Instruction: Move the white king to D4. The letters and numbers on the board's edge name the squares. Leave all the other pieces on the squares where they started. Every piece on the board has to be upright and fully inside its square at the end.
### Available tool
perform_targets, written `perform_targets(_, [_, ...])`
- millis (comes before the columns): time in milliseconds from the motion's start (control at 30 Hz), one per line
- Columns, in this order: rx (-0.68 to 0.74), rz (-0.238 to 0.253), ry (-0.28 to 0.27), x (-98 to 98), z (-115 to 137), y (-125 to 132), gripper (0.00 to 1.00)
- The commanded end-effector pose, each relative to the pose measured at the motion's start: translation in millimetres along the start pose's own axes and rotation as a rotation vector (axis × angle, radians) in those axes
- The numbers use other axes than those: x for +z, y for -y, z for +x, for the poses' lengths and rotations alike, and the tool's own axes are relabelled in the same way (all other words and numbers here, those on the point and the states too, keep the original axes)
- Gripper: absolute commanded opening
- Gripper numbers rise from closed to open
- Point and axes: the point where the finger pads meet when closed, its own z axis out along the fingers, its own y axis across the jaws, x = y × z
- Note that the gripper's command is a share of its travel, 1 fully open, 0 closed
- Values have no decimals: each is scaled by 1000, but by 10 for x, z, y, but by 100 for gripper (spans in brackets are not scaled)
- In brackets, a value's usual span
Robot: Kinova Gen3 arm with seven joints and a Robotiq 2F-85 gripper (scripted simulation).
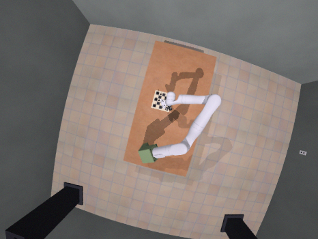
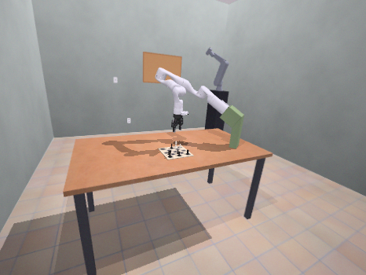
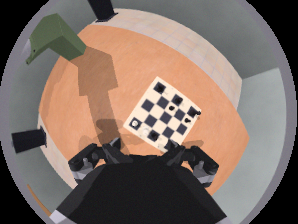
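The small chessboard lies on the table. A taller white piece, which looks like the king, stands at the board's far side in the exterior view, beside a shorter white piece. The wrist view shows two white pieces, one on a dark corner square and one beside it; I cannot tell which is the king. The edge letters and numbers are too small to read. My gripper is open and empty, well above the board's far side.
Black pieces stand on several squares, among them one at the board's right and one at a corner. The green block under the arm's base stands at one end of the table.
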Motion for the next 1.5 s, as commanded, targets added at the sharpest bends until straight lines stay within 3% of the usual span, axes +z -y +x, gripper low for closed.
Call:
perform_targets(0, [70,-4,2,-1,5,-6,100])
perform_targets(800, [850,-6,0,70,-5,-12,100])
perform_targets(867, [850,-6,0,70,-5,-12,100])
perform_targets(1300, [1230,-8,-1,100,-16,-18,100])
perform_targets(1467, [1303,-8,-1,105,-18,-19,100])
